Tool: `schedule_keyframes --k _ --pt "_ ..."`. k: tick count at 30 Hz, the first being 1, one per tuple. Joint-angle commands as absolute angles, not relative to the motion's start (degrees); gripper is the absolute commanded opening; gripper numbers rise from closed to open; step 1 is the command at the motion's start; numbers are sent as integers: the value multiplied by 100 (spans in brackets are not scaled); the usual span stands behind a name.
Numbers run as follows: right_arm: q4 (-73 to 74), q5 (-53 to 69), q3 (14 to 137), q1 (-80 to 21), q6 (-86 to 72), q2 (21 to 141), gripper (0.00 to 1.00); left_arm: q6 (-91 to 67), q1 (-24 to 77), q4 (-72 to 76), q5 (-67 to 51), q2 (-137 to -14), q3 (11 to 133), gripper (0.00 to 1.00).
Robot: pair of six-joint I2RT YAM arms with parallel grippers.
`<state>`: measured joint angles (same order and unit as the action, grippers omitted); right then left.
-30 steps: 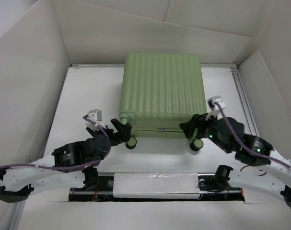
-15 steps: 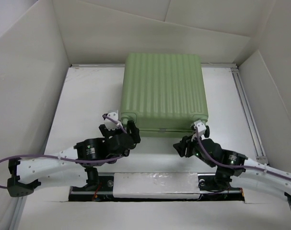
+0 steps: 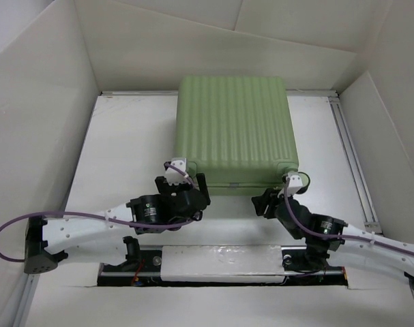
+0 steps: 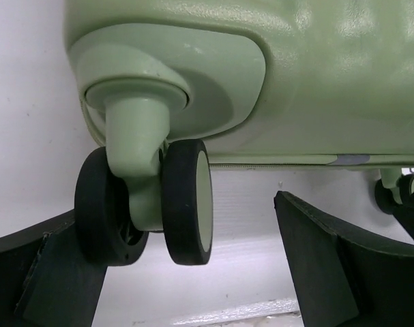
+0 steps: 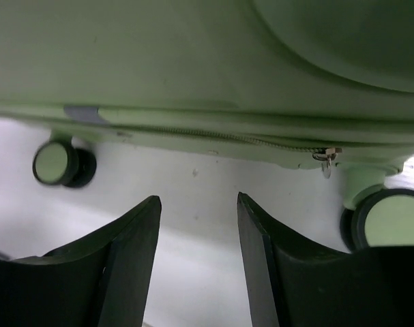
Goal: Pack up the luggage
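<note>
From above, you see the luggage [image 3: 232,133] lying flat and closed on the white table [image 3: 125,150]. Its ribbed green shell faces up and its wheeled end faces the arm bases. Both arms reach in to that near end, the left one at the near-left corner and the right one at the near-right corner. In that view the left hand's two fingers show wide apart, but you cannot see what is between them.

Your left wrist camera fills the gap. The left hand [image 4: 176,218] is spread wide open, and a twin caster wheel [image 4: 186,201] on its green stem hangs between the two fingers. The outer black disc of that wheel lies right at the left finger, but you cannot tell whether they touch. A clear strip of table separates the wheel from the other finger. A second caster [image 4: 397,191] shows small at the right edge, half hidden.

Your right wrist camera shows what neither other view does. The zipper seam runs along the luggage's edge, with a metal zipper pull [image 5: 324,158] dangling from it. The right hand [image 5: 198,204] is open partway with only bare table between its fingers. One wheel [image 5: 387,218] sits just beside the right finger and another [image 5: 60,163] stands well off to the left.
</note>
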<state>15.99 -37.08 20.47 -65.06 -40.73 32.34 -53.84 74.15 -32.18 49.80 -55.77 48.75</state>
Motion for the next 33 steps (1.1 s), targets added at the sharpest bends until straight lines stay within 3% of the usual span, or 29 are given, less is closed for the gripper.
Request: schedule_keyframes --k 1,7,9,13,17,22,26,28,33 --pt "2458 -4728 2197 -6460 -5421 3540 55 -5353 7409 -2884 4949 -5634 5106 91" --pt "2672 -4939 2276 -6530 -6012 3656 55 -5027 7409 -2197 4570 -5572 4975 95" --pt "2270 -4800 2145 -6530 -5286 3359 54 -4897 7409 -1849 4230 -5572 4870 98" --pt "662 -3380 1548 -6530 -3808 2585 54 -4772 7409 -1406 3814 -5301 4483 99" --pt "615 -3094 1467 -6530 -3516 2338 57 -4772 7409 -1345 3570 -4923 4123 99" --pt "686 -3234 2239 -6530 -3165 3695 61 -5158 7409 -1617 3130 -3382 3665 99" --pt "483 -3305 3101 -6530 -2525 4999 59 -4466 7409 -213 1629 -1742 3348 99" --pt "483 -3252 3539 -6356 -2400 5395 58 -4159 7409 -158 1626 -1897 4093 99" --pt "142 -2516 3683 -5328 -2225 5950 57 -2991 7409 -499 1947 -4864 6499 99"
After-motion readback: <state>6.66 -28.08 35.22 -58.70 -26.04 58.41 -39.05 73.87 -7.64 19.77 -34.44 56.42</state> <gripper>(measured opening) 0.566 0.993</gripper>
